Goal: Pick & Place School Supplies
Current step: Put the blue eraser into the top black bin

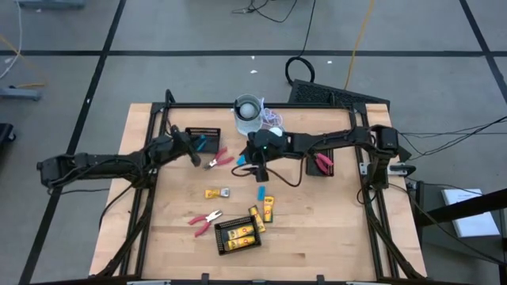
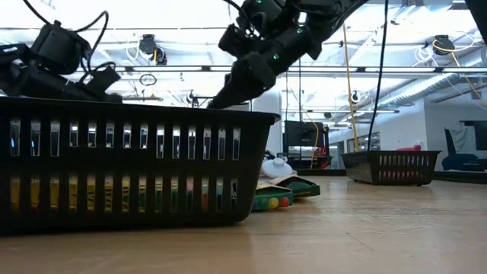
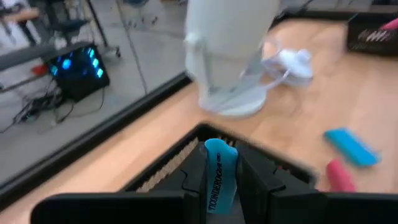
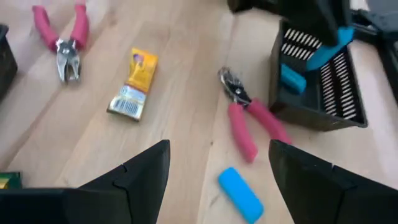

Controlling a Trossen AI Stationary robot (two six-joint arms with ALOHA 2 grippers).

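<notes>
My left gripper (image 1: 193,153) is shut on a light-blue stick (image 3: 219,175) over the small black mesh tray (image 1: 204,134) at the far left. That tray holds another blue stick (image 4: 292,79). My right gripper (image 4: 217,149) stands open above mid-table, over a loose blue stick (image 4: 240,191) and red-handled pliers (image 4: 250,126), touching neither. A yellow-and-white piece (image 4: 133,84) and a second pair of pliers (image 4: 63,45) lie flat on the wood farther toward the near edge. My left gripper pinches the light-blue stick between its two fingers (image 3: 193,180), by the stick's long sides (image 3: 217,190). The stick's free end (image 3: 219,149) juts out past the fingertips. It is lifted clear, over the tray's rim (image 3: 205,132).
A white cup (image 1: 248,113) and corded disc stand at the far middle. A black tray (image 1: 321,163) with red-handled tools sits at the right, another tray (image 1: 239,234) with yellow pieces near the front, two yellow pieces (image 1: 268,208) beside it. Black frame rails border the table.
</notes>
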